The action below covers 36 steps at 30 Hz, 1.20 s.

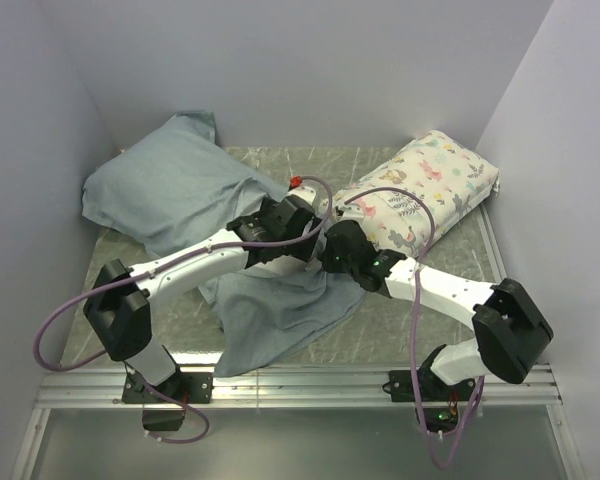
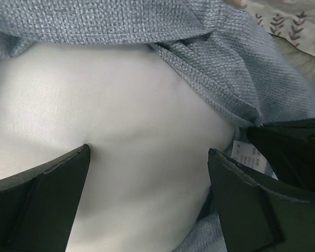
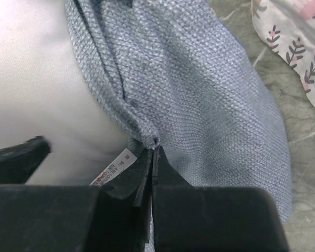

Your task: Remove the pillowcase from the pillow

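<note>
Pillowcase (image 1: 170,190) lies diagonally (far-left to near-centre).

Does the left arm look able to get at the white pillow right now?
Probably yes: the left gripper hangs open right over bare pillow, with the pillowcase folded clear of it; nothing lies between.

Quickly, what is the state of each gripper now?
The left gripper is open, holding nothing.
The right gripper is closed on the pillowcase edge.
</note>
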Motion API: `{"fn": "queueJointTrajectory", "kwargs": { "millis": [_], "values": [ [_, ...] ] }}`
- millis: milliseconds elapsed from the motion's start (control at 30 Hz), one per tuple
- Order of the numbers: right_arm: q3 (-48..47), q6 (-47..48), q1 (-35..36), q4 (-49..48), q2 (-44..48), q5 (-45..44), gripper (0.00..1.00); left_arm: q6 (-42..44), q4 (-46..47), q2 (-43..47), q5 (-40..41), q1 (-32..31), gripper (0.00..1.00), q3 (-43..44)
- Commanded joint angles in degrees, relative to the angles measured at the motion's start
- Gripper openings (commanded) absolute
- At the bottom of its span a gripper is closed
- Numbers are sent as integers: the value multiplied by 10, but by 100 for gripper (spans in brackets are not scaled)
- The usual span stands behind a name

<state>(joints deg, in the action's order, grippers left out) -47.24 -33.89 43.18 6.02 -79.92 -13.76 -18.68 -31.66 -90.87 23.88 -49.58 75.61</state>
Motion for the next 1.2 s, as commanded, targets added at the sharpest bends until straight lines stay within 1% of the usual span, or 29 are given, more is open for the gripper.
{"fn": "queueJointTrajectory", "kwargs": {
  "millis": [0,100,200,233,300,367,400,533,567,633,667,800,933,1033,1100,1133,1167],
  "values": [
    [5,-9,-4,-20,-5,-1,0,-3,42,-26,31,-11,99,-14],
    [7,-11,-5,-23,-5,-1,0,-21,23,-66,79,-11,99,-13],
    [4,-11,-6,-23,-6,-1,0,-43,12,-98,107,-12,99,-11],
    [2,-10,-5,-23,-6,-1,0,-43,12,-103,112,-11,95,-10],
    [-2,-8,-6,-21,-7,-3,0,-51,-2,-113,118,-11,47,1],
    [-7,-4,-7,-17,-9,-12,0,-51,-14,-112,111,-11,8,8],
    [-11,0,-10,-15,-12,-19,0,-51,-20,-106,105,-11,0,12],
    [-15,10,-50,-17,-17,-6,0,-51,-26,-49,83,-12,0,3],
    [-17,11,-69,-21,-16,3,0,-47,-29,-23,72,-11,0,2],
    [-29,15,-90,-17,-16,13,0,-39,-39,1,46,-11,0,1],
    [-37,18,-113,-15,-16,20,0,-30,-42,22,21,-11,0,-1],
    [-100,26,-145,0,-30,50,0,-23,-56,65,-32,-15,1,-24],
    [-140,37,-153,14,-68,57,0,-26,-49,108,-59,-19,0,-40],
    [-140,34,-166,6,-92,82,0,-32,-47,161,-53,-19,1,-38],
    [-127,31,-171,-5,-96,99,0,-43,-44,178,-30,-17,1,-35],
    [-120,28,-172,-13,-94,112,0,-50,-41,186,-5,-6,1,-34],
    [-111,24,-172,-28,-87,123,0,-66,-35,198,-2,5,0,-35]
  ]
}}
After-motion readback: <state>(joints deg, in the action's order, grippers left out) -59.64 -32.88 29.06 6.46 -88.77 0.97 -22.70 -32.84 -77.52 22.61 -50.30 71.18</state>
